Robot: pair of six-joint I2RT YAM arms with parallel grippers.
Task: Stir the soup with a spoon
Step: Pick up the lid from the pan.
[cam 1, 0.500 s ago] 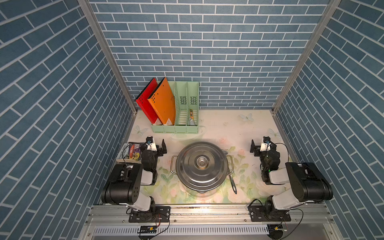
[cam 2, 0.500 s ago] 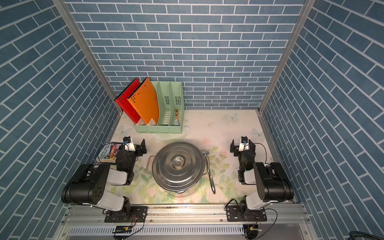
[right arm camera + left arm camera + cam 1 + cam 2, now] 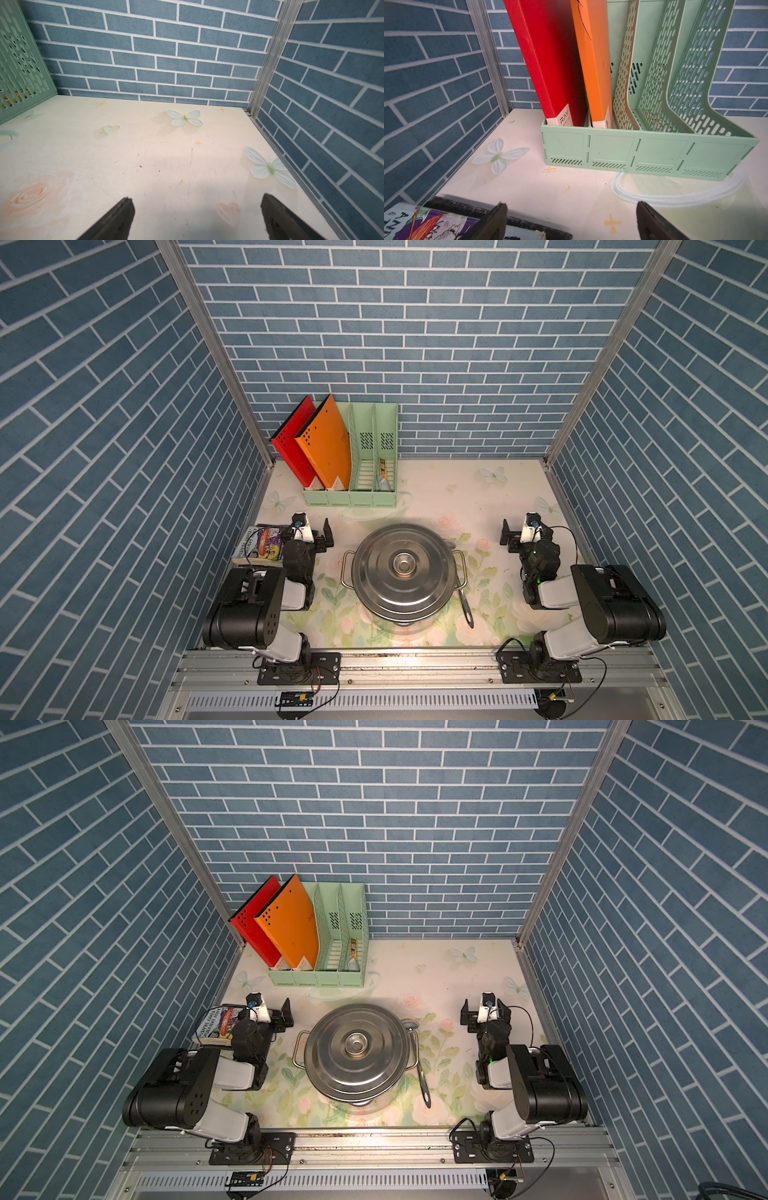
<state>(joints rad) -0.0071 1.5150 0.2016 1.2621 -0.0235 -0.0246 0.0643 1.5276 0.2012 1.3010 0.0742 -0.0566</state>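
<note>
**Spoon flat on the table beside the covered pot, both arms folded back**

Spoon: lies on the table, close against the right side of the pot. Nothing holds it. Long axis runs front to back, a little slanted. Small round bowl points toward the back wall and sits near the pot's far right edge. Dark flattened tip points toward the front rail. The handle passes the pot's right loop handle; whether they touch, cannot tell. In a top view the lid hides most of the bowl.

Pot: centre of the table between the two arms, lid on, knob up.

Left arm: folded low at the left of the pot, wrist aimed at the back wall. Left gripper has its fingers spread wide with a book's corner and bare table between them. One finger sits over the corner of that book, lying at the table's left edge. Ahead of it is the green file rack with a red folder and an orange folder.

Right arm: same folded pose at the right of the pot, well apart from the spoon. Right gripper has its fingers spread wide over bare table, gripping nothing.
</note>
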